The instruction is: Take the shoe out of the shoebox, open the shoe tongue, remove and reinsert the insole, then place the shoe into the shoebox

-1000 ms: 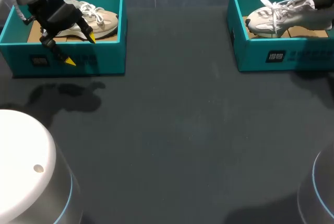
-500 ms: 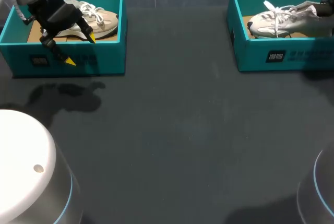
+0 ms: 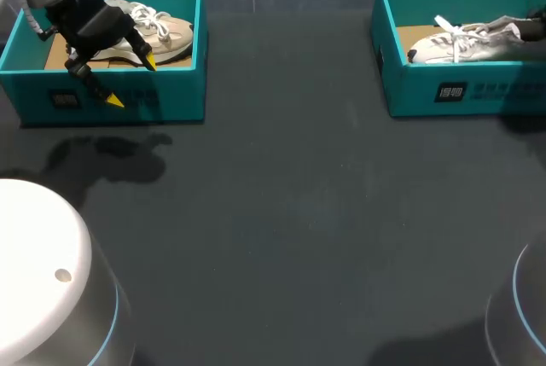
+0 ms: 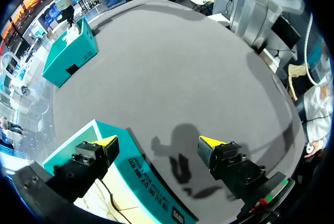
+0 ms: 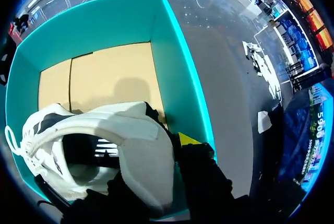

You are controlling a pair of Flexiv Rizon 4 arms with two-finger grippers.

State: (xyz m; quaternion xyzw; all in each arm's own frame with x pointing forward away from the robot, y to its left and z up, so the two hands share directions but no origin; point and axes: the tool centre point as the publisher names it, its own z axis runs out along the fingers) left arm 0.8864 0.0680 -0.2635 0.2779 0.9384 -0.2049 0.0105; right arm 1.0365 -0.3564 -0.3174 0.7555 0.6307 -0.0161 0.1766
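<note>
One white shoe (image 3: 461, 42) is lying inside the right shoebox (image 3: 465, 93), toe pointing toward that box's inner end wall. Your right end effector (image 3: 536, 23) is clamping the shoe's heel at the box's outer end. You are likely finishing the last step, setting the shoe down. Next you are going to need to release the heel and lift straight out without dragging it. Your left end effector (image 3: 131, 81), fingers apart, is hovering well apart from the right shoebox, over the left shoebox (image 3: 171, 101).

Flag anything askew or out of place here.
Nothing spilled or damaged. Only oddity: the left gripper hangs open above the front wall of the left shoebox. The right gripper holds the white shoe by its heel.
</note>
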